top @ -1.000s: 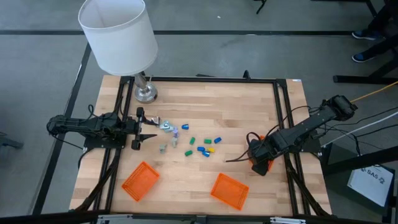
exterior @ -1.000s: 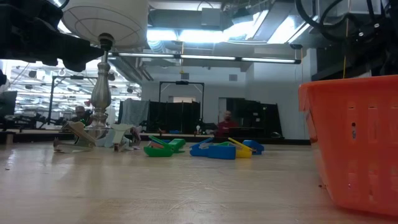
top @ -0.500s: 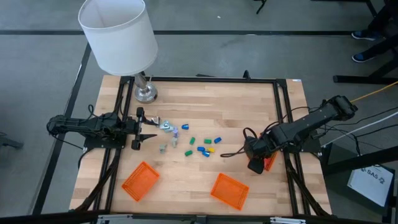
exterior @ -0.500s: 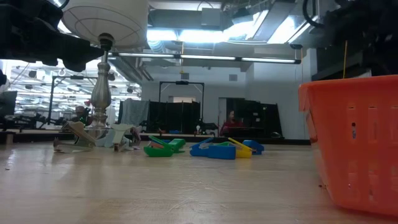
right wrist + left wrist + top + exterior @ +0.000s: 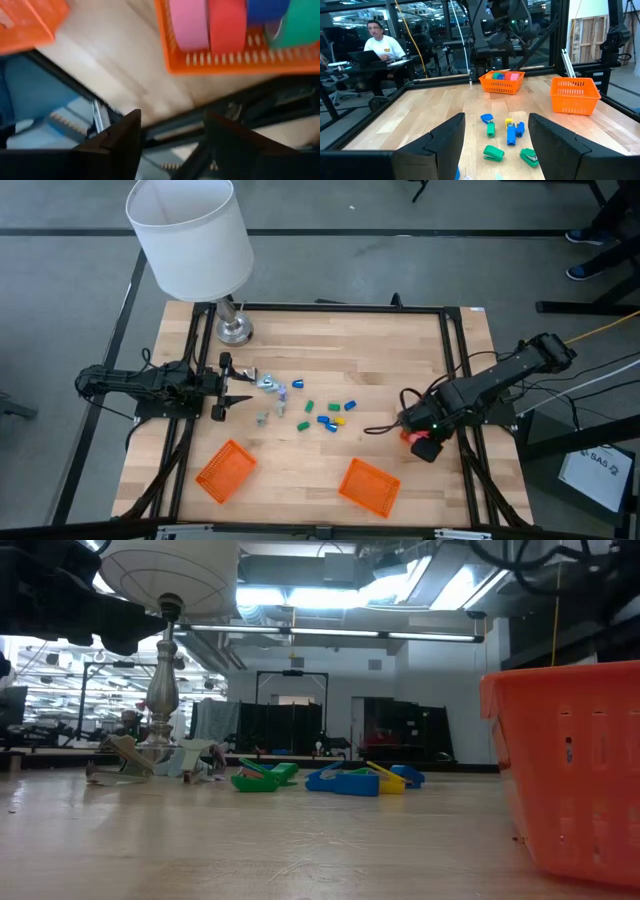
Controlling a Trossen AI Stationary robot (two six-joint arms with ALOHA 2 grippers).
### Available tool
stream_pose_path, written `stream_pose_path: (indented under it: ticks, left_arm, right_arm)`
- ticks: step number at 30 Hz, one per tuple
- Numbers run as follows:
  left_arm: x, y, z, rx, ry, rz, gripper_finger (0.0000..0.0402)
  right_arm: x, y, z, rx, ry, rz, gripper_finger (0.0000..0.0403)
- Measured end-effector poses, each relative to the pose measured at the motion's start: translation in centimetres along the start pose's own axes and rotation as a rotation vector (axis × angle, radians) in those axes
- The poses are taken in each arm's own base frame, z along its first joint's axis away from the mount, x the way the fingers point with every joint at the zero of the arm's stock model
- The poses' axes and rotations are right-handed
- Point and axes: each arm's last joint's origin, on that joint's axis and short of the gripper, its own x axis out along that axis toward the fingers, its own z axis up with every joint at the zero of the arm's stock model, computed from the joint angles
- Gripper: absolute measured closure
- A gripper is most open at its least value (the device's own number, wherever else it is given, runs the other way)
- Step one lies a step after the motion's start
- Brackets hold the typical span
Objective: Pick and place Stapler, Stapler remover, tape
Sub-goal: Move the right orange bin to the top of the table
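Across the surface [image 5: 400,350] from the lamp [image 5: 190,235], in the high view, the right arm [image 5: 480,390] is reached over a basket [image 5: 428,442] at the far edge. The left claw [image 5: 240,385] is held just beside the lamp's base and pointed at the scattered staplers [image 5: 325,418]. These lie loose in blue, green and yellow, with a few paler pieces [image 5: 268,383] nearer the lamp. Which of them are removers cannot be told. Two more baskets [image 5: 225,470] are set well apart from the lamp, and nothing can be seen inside them.

From the low view, the staplers [image 5: 345,782] are seen flat on the wood to the right of the lamp's stem [image 5: 160,690], and one basket [image 5: 560,770] is close by.

Through the left wrist view, the left claw [image 5: 495,125] is shown spread wide with nothing held. The staplers [image 5: 512,132] lie ahead of it. Coloured rolls are already lodged in the farthest basket [image 5: 501,82].

Through the right wrist view, the right claw [image 5: 171,120] is also seen parted and empty. It is poised near the basket holding the tape [image 5: 227,22], with pink, red, blue and green rolls side by side.

The tape part is judged done. The staplers and removers are yet to be picked and placed.
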Motion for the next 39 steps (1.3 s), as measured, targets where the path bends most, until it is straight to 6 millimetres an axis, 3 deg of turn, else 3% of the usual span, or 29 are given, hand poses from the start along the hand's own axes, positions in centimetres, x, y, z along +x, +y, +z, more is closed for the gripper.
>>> stream_pose_path:
  ticks: [4,9,19,23,28,39]
  left_arm:
    - [0.0,0.0,0.0,0.0,-0.001,0.0,0.0187]
    - [0.0,0.0,0.0,0.0,-0.001,0.0,0.0185]
    - [0.0,0.0,0.0,0.0,0.0,0.0,0.0185]
    - [0.0,0.0,0.0,0.0,-0.001,0.0,0.0187]
    - [0.0,0.0,0.0,0.0,0.0,0.0,0.0185]
    - [0.0,0.0,0.0,0.0,0.0,0.0,0.0185]
  right_arm:
    - [0.7,0.1,-1.0,-0.025,0.081,-0.009,0.0197]
    - [3.1,-1.0,-1.4,-0.007,0.193,-0.048,0.0213]
    - [7.1,-3.0,0.2,-0.023,0.138,-0.043,0.0219]
    - [8.2,-3.6,1.5,-0.021,0.038,-0.005,0.0222]
    - [8.5,-4.4,3.3,0.048,-0.102,0.01,0.0222]
    - [6.5,-6.3,7.2,0.183,-0.421,-0.03,0.0222]
